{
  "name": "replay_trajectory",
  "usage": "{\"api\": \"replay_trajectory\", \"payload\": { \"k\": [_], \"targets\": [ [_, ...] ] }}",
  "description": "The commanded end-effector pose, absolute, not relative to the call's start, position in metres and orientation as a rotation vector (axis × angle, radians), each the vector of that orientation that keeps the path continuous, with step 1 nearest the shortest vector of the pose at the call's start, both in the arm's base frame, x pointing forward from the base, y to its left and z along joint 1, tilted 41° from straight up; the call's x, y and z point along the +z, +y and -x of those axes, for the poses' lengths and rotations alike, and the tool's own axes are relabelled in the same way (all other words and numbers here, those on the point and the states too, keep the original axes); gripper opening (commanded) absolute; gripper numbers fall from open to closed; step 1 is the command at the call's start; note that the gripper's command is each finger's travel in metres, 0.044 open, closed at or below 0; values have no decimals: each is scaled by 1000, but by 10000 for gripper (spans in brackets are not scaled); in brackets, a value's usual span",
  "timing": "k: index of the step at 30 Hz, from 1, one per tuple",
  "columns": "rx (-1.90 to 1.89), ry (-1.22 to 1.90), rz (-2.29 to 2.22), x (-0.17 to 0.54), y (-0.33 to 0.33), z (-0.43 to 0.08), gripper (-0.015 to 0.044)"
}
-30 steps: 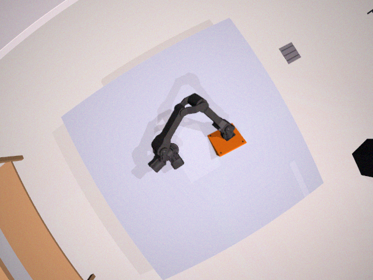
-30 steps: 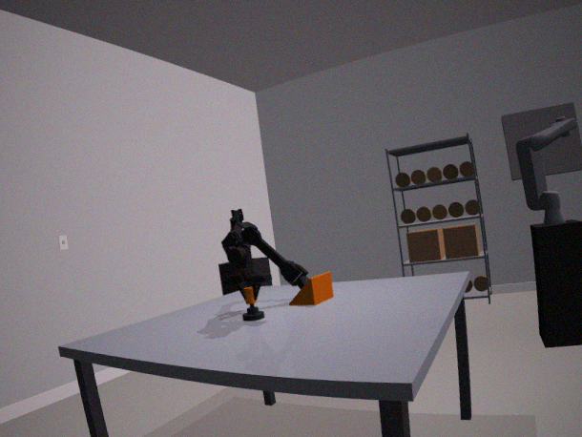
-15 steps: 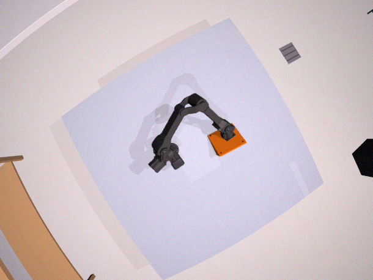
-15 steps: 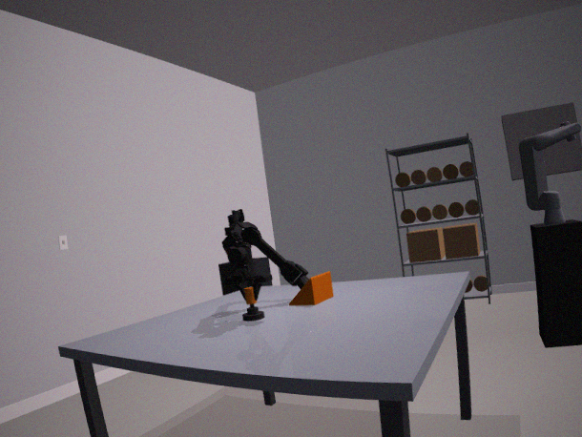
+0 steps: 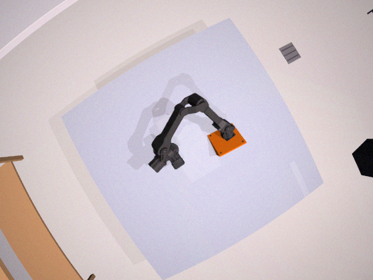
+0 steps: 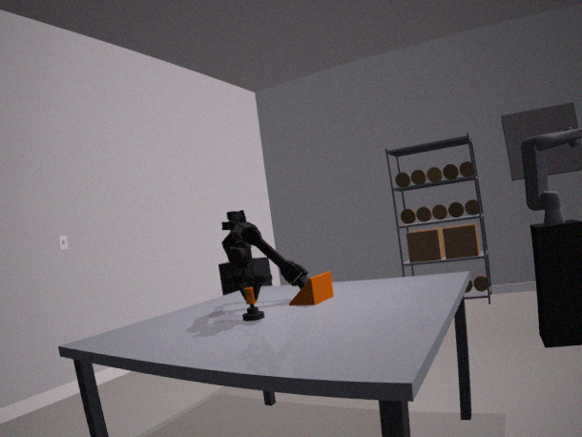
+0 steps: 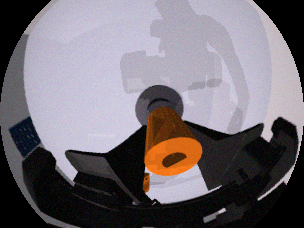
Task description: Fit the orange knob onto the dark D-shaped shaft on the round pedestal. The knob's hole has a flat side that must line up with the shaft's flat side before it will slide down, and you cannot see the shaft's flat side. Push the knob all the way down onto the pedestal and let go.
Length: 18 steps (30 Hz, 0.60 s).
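Exterior view, left to right. A pale wall plate [image 6: 63,242] lies left of the table [image 5: 195,220] [image 6: 334,343] [image 7: 75,75]. The tool [image 6: 251,296] [image 7: 164,126] points downward, its fingers clamped on the orange knob [image 6: 250,296] [image 7: 170,132]. The knob is upright above the round pedestal [image 6: 253,316] [image 7: 144,108], its lower end close to the dark shaft; contact and alignment of the flats cannot be determined. The wrist view shows the opening in the knob's near end. Right of the pedestal, an orange wedge-shaped base [image 5: 227,147] [image 6: 322,290] supports the arm [image 5: 174,125] [image 6: 272,252]. Farther right stand a shelf rack [image 6: 392,191] and a black cabinet [image 6: 558,286] bearing a grey arm [image 6: 530,176].
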<state>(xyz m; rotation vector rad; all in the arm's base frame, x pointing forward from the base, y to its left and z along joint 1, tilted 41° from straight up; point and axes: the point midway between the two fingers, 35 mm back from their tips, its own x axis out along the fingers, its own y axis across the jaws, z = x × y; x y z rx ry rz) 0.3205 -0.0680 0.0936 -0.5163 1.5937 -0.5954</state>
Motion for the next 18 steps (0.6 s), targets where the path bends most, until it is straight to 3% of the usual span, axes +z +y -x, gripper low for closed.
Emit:
{"api": "replay_trajectory", "payload": {
  "k": [1, 18],
  "targets": [
    [-561, 1602, 554, 98, -68, -322, 0],
    [-438, 1654, 669, 93, -70, -321, 0]
  ]
}}
